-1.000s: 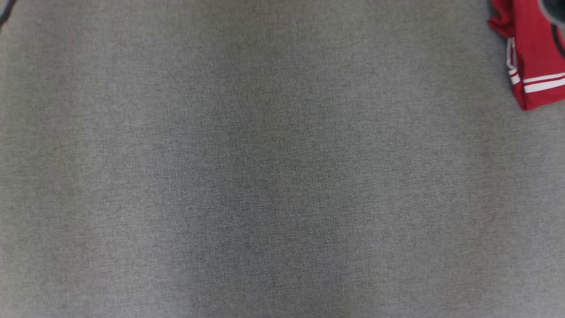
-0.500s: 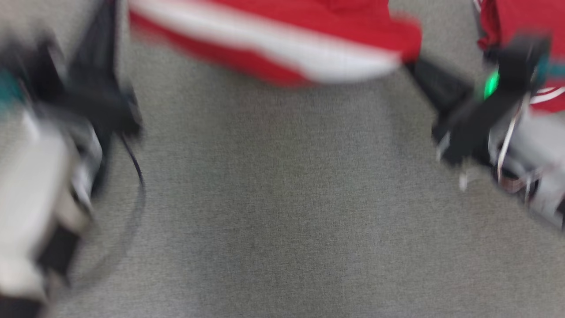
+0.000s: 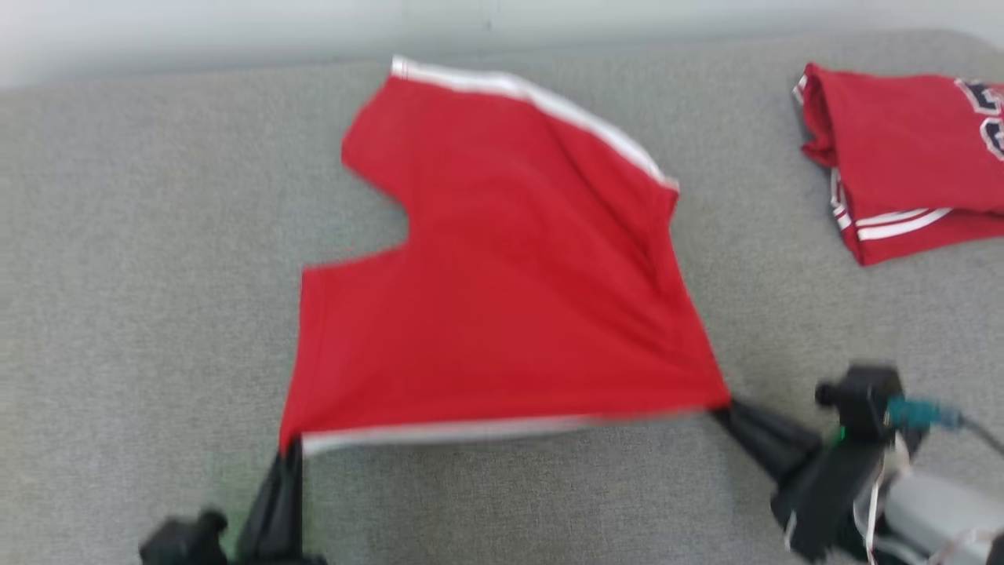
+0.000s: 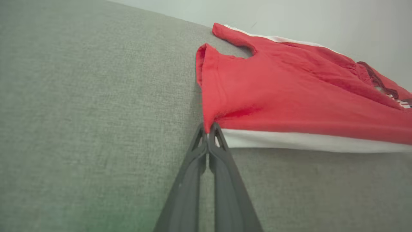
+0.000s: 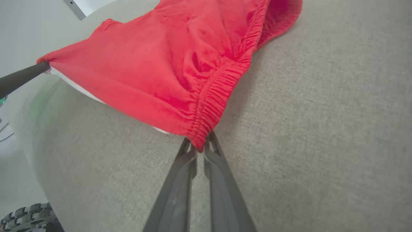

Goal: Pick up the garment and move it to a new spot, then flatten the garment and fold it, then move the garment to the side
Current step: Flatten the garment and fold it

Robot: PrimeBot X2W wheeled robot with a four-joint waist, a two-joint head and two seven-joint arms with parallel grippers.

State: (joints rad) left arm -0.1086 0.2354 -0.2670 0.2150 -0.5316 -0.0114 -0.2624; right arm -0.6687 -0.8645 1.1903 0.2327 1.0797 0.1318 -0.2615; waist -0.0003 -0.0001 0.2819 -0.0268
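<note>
a grey cloth surface (image 3: 118, 235) covers nearly all of the head view, with a strip of pale wall (image 3: 196, 31) along the 12 o'clock edge.

the red garment (image 3: 502, 298) is spread over the middle of that surface. it reaches from about 12 o'clock down toward 6 o'clock, with a notch cut into its 9 o'clock side. its far part rests on the cloth. its near edge is pulled taut between the two grippers, and in the right wrist view that edge looks raised off the surface.

a folded red garment (image 3: 902, 173) with white trim lies well apart at 2 o'clock, flat on the same surface.

the right gripper (image 3: 718, 410) comes in from 4 o'clock. its fingers (image 5: 222, 193) are clenched on the garment's near corner at the 5 o'clock side, pinching the end of the gathered waistband (image 5: 215, 96).

the left gripper (image 3: 292, 447) rises from 7 o'clock. its fingers (image 4: 193, 180) are pressed together on the garment's other near corner, grasping the cloth just where the red meets the trim.

a white stripe (image 4: 305, 141) runs along the taut near edge from the left gripper's corner toward 3 o'clock in the left wrist view. a second white band edges the garment's far side, between 12 and 2 o'clock in the head view.
</note>
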